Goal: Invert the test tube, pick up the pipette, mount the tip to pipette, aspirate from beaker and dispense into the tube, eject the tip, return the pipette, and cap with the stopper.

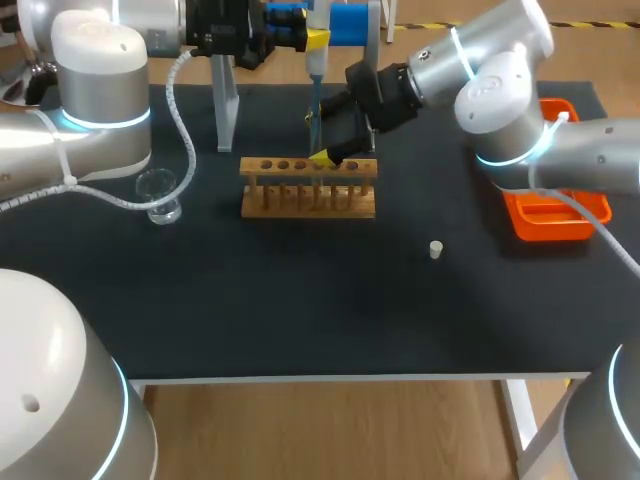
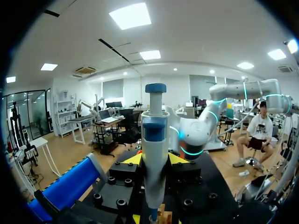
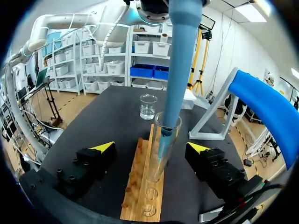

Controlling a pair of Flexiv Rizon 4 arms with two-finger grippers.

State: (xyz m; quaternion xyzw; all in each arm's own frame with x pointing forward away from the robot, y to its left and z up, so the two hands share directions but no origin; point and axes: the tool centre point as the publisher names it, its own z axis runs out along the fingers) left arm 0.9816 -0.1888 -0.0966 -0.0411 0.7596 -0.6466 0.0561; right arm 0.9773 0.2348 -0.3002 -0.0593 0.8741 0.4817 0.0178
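Left end effector (image 2: pixel 154 159) is clamped on the one pipette (image 2: pixel 154 135), held upright, its lower end reaching into the single test tube (image 3: pixel 159 168) that stands in the wooden rack (image 1: pixel 308 203). Right end effector (image 3: pixel 151 147) is spread wide, one finger on either side of the tube, holding nothing. One beaker (image 1: pixel 160 195) sits at the rack's 9 o'clock and one stopper (image 1: pixel 436 249) at its 4 o'clock, both on the bench (image 1: pixel 300 300).

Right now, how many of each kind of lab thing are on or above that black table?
beaker: 1
test tube: 1
wooden rack: 1
pipette: 1
stopper: 1
orange tray: 1
blue-topped stand: 1
Total: 7
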